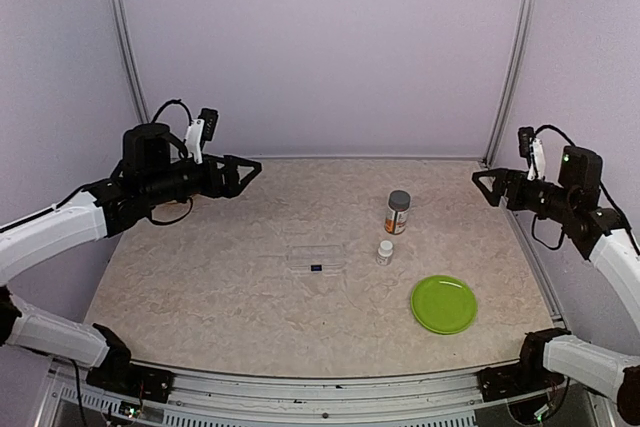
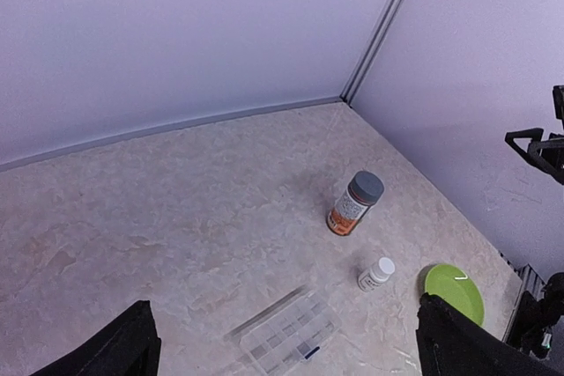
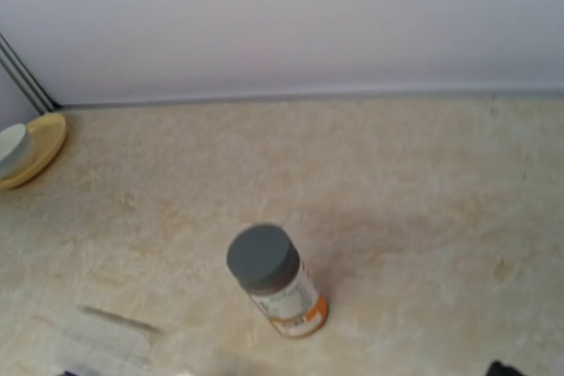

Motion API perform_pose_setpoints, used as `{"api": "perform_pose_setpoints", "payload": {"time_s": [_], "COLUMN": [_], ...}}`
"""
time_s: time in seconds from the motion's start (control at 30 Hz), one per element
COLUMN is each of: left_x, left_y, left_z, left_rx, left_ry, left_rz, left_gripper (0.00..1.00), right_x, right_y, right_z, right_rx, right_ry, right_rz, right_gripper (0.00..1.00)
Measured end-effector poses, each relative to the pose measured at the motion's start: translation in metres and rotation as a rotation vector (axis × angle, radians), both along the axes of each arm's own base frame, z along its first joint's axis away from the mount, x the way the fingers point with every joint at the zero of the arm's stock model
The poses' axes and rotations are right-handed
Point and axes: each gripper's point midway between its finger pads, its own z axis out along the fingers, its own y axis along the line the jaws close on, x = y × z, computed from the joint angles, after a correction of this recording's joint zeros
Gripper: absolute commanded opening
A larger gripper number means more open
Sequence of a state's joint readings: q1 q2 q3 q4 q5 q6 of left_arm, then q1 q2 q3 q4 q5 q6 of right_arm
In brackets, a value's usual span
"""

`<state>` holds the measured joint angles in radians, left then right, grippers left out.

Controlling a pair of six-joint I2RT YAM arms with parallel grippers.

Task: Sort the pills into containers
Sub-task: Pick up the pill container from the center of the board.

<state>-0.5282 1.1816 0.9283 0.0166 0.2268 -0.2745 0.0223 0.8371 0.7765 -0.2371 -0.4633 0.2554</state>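
Observation:
The clear compartment box (image 1: 315, 259) with a tiny dark blue mark lies flat mid-table; it also shows in the left wrist view (image 2: 286, 334) and faintly in the right wrist view (image 3: 97, 341). A tiny whitish piece (image 2: 460, 277) lies on the green plate; no other pills can be made out. My left gripper (image 1: 250, 179) is open and empty, raised over the far left of the table, its fingers (image 2: 119, 350) framing the box from well above. My right gripper (image 1: 482, 189) is open and empty, raised at the far right.
A grey-capped orange-labelled bottle (image 1: 398, 212) (image 2: 354, 204) (image 3: 275, 279) stands right of centre. A small white bottle (image 1: 385, 252) (image 2: 376, 273) stands just in front of it. A green plate (image 1: 443, 304) (image 2: 454, 297) lies near the front right. Walls enclose three sides.

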Motion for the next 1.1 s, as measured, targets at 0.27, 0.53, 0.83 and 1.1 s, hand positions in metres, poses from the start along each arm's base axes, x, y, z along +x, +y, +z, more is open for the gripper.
{"api": "perform_pose_setpoints", "payload": {"time_s": [0.27,0.53,0.83,1.1], "left_x": [0.009,0.024,0.009,0.015], "left_y": [-0.046,-0.072,-0.098,-0.12], "left_z": [-0.056,-0.12,-0.157,-0.155], "left_rx": [0.123,0.266,0.368,0.404], "left_ry": [0.026,0.024,-0.067,-0.134], "left_rz": [-0.131,-0.228,-0.422,-0.603], "left_gripper": [0.99,0.99,0.99,0.99], "right_x": [-0.001,0.002,-0.003,-0.008], "right_y": [0.02,0.039,0.05,0.052], "right_z": [-0.029,-0.052,-0.059,-0.062], "right_rx": [-0.013,-0.04,-0.052,-0.053], "right_ry": [0.065,0.116,0.123,0.122], "right_rz": [0.045,0.081,0.106,0.115], "right_gripper": [1.0,1.0,1.0,1.0]}}
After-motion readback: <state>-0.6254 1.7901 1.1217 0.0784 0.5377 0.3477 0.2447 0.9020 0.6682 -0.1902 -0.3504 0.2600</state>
